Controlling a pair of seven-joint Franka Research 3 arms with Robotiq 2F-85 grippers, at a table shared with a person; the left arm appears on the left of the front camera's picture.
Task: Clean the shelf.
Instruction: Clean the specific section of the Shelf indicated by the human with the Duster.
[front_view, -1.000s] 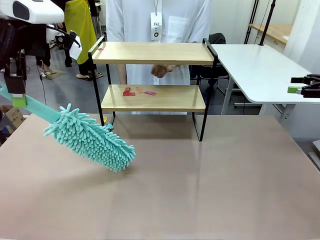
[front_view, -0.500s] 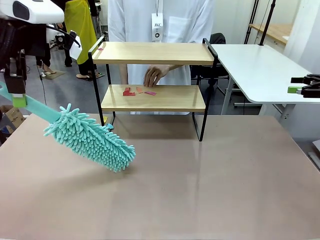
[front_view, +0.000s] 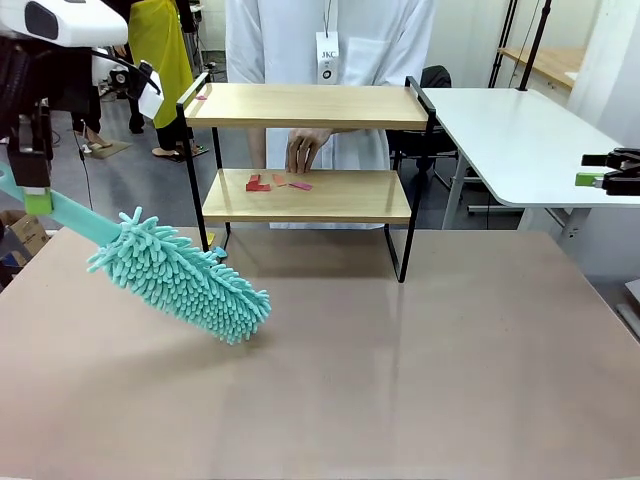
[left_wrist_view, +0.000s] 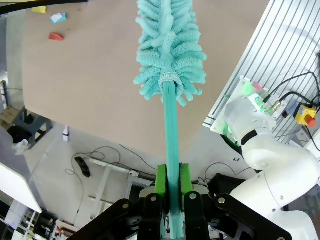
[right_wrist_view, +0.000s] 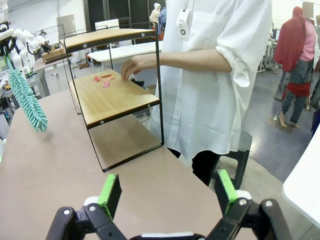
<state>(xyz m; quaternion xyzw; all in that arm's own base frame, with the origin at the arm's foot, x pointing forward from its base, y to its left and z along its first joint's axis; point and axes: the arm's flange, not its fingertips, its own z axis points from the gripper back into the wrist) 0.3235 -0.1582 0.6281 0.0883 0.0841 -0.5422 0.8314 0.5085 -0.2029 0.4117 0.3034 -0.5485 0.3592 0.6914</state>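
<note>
The shelf (front_view: 310, 106) stands at the far middle of the brown table, two wooden boards in a black frame; the right wrist view has it too (right_wrist_view: 107, 102). Red paper scraps (front_view: 270, 183) lie on its lower board, and a small pink scrap (front_view: 201, 97) on the top board's left end. A person's hand (front_view: 302, 150) hovers just above the red scraps. My left gripper (front_view: 38, 204) is shut on the handle of a teal fluffy duster (front_view: 185, 280), whose head rests low over the table left of the shelf. The left wrist view shows the green pads (left_wrist_view: 161, 185) clamping the handle. My right gripper (right_wrist_view: 167, 192) is open and holds nothing, far right.
A person in a white coat (front_view: 330, 45) stands behind the shelf. Small coloured scraps (front_view: 213, 246) lie by the shelf's left foot. A white table (front_view: 520, 140) adjoins at the right. The near half of the brown table (front_view: 400, 380) is bare.
The person's hand has moved left and down from under the top board to above the red scraps. Both arms and the duster have stayed put.
</note>
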